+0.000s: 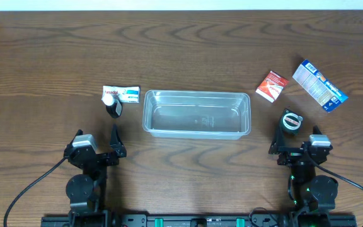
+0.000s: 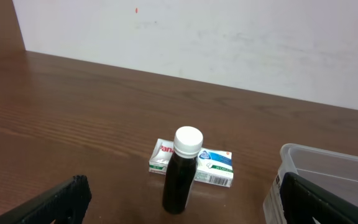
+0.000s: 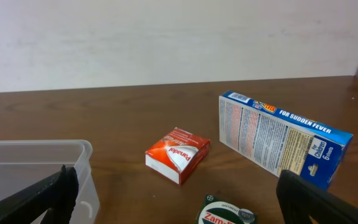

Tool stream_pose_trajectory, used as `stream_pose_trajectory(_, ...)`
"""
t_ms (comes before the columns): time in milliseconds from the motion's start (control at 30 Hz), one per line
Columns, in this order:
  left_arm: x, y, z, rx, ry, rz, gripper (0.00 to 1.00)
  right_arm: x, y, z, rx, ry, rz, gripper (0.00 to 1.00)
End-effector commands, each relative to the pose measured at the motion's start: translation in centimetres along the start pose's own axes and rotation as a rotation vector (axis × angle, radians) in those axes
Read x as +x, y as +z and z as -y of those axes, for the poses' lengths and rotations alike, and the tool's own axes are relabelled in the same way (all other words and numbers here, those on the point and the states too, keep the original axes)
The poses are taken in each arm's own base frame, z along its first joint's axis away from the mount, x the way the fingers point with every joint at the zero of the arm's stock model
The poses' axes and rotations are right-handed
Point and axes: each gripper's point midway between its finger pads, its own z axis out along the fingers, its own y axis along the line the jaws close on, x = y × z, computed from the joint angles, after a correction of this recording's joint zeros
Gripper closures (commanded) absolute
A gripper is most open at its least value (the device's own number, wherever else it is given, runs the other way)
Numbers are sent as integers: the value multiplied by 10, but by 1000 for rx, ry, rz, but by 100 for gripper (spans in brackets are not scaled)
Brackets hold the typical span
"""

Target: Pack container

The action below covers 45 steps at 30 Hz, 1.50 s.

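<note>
The clear plastic container (image 1: 196,113) lies empty at the table's middle; its rim shows in the left wrist view (image 2: 328,163) and the right wrist view (image 3: 36,149). A dark bottle with a white cap (image 1: 112,104) (image 2: 183,174) stands left of it, in front of a white and green box (image 1: 123,94) (image 2: 194,163). A red Panadol box (image 1: 271,86) (image 3: 178,154), a blue carton (image 1: 319,84) (image 3: 281,138) and a green Zam-Buk tin (image 1: 290,120) (image 3: 225,213) lie to the right. My left gripper (image 1: 99,142) (image 2: 179,205) and right gripper (image 1: 298,146) (image 3: 179,199) are open and empty near the front edge.
A white wall stands behind the table's far edge (image 2: 229,37). Black cables run from both grippers.
</note>
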Motion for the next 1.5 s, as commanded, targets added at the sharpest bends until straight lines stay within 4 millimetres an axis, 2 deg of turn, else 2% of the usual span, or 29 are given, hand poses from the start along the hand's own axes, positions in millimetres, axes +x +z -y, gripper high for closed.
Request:
stream_pose_trajectory(0, 16, 1, -6, -25, 2, -52, 2, 1, 0, 1, 1, -13, 3, 1)
stream_pose_trajectory(1067, 16, 1, -6, -25, 2, -52, 2, 1, 0, 1, 1, -13, 3, 1)
stream_pose_trajectory(1233, 16, 1, -6, -25, 2, -52, 2, -6, 0, 6, 31, -11, 32, 1)
stream_pose_trajectory(1467, 16, 1, -6, -25, 2, -52, 2, -5, 0, 6, 34, -11, 28, 1)
